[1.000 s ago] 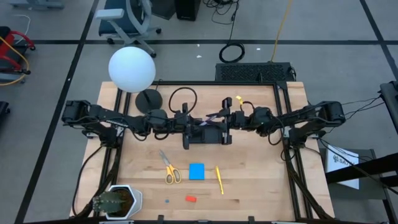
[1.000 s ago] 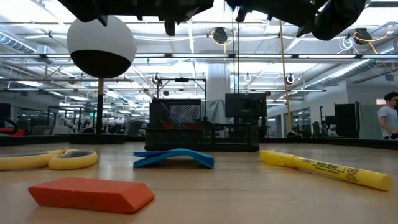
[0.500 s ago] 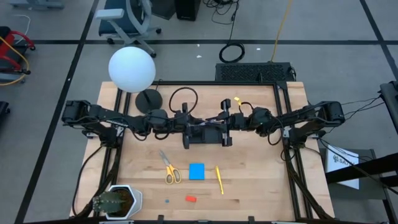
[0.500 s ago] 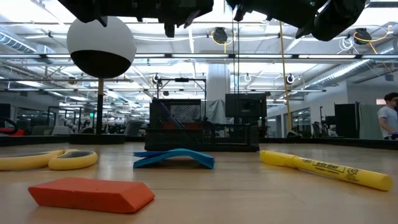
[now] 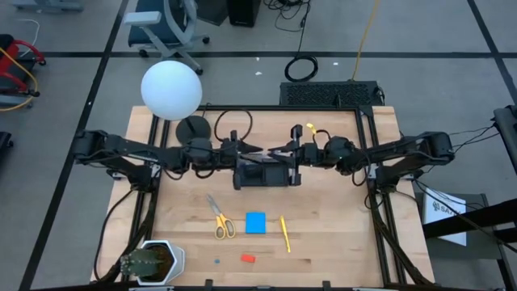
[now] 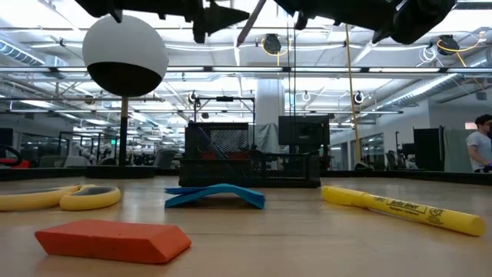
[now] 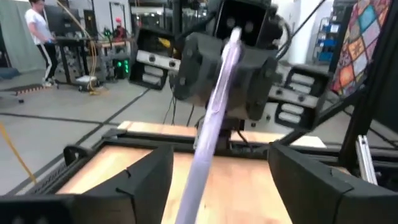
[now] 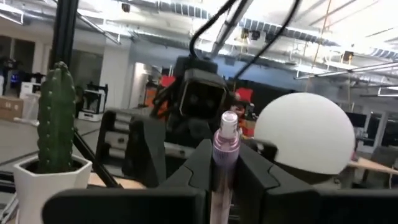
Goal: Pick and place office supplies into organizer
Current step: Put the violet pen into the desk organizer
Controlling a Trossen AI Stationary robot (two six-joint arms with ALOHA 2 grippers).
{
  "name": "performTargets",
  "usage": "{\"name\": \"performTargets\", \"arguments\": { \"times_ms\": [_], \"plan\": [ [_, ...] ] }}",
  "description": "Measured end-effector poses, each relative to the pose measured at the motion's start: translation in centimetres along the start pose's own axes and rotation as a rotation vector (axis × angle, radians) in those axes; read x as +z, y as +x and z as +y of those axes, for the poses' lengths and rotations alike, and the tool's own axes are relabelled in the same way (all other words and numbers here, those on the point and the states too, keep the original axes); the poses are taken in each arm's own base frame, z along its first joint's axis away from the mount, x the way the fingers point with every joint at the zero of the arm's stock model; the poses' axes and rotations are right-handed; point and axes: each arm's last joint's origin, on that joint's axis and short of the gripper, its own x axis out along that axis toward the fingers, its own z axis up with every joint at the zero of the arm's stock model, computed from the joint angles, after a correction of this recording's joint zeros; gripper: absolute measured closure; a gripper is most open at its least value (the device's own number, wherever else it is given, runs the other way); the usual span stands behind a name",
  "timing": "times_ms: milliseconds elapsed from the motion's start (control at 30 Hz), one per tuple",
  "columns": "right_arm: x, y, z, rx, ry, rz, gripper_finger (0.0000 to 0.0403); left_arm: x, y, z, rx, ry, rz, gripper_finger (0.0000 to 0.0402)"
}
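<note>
1. purple pen: held in the air above the organizer, mid counter. its long axis runs arm to arm and is seen tilted in the low view.
2. right pincer: closed on one end of the pen, w/ the fingers pressed to the barrel.
3. left pincer: fingers spread wide, nothing gripped. the pen's free end is seen passing between them; contact can't be confirmed.
4. key relation: organizer lies directly below both pincers, so the drop is judged to fall to the right arm. pen likely needs tipping end-down into a compartment.
5. not yet placed, on the near counter: yellow scissors, blue note pad, yellow marker, red eraser.
</note>
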Motion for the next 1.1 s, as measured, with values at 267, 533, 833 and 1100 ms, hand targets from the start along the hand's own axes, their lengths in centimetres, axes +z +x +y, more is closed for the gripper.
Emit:
{"name": "performTargets", "arguments": {
  "times_ms": [267,533,833,1100],
  "plan": [
    [-0.1,-0.5,-1.1,-0.04,-0.005,0.1,0.0373,1.4,-2.1,-0.1,0.121,0.014,0.046,0.0131],
    [-1.3,-0.8,-3.4,-0.07,0.037,0.17,0.0373,1.3,-2.9,0.2,0.259,0.034,0.098,0.0163],
    [-3.8,-0.6,-4.4,-0.068,0.093,0.25,0.0373,1.0,-3.2,0.5,0.367,0.082,0.154,0.0199],
    [-6.2,-0.4,-4.8,-0.077,0.138,0.309,0.0373,1.0,-3.2,0.5,0.367,0.082,0.153,0.0223]
  ]
}}
